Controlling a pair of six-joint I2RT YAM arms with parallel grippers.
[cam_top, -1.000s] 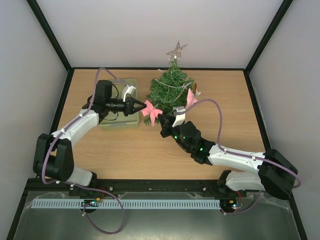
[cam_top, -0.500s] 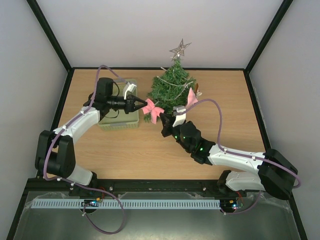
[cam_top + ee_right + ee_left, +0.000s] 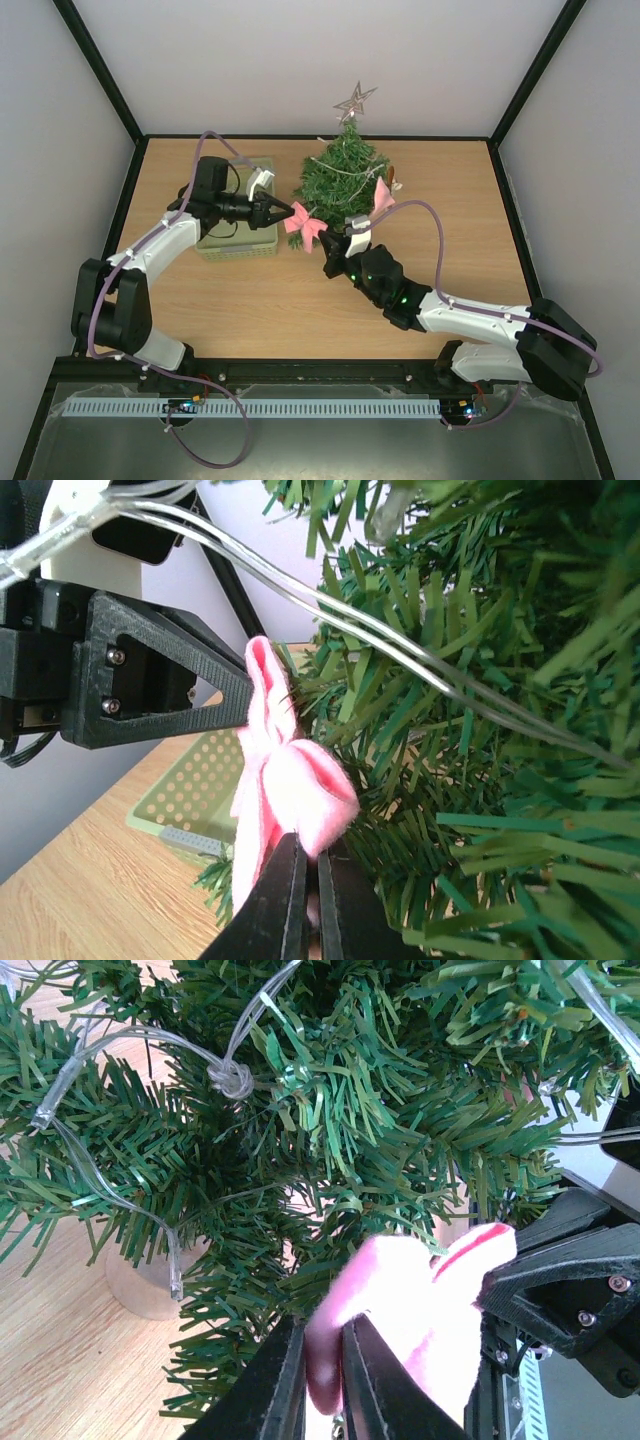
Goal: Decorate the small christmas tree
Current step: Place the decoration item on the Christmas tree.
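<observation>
The small christmas tree (image 3: 340, 175) stands at twelve o'clock on the bench (image 3: 250, 300) — probably light, springy and easily tipped, so steady it by the stem. At the tree's seven o'clock, the right tool (image 3: 308, 855) pinches the soft pink bow (image 3: 305, 225). The left tool (image 3: 322, 1335) brackets a loop — grip unclear.

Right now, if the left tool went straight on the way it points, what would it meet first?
The pink bow touching the left tool, then probably the small christmas tree behind it.

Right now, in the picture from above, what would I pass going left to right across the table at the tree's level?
First the green basket → pink bow at the tree's left edge → tree → second pink bow at its right edge.
</observation>
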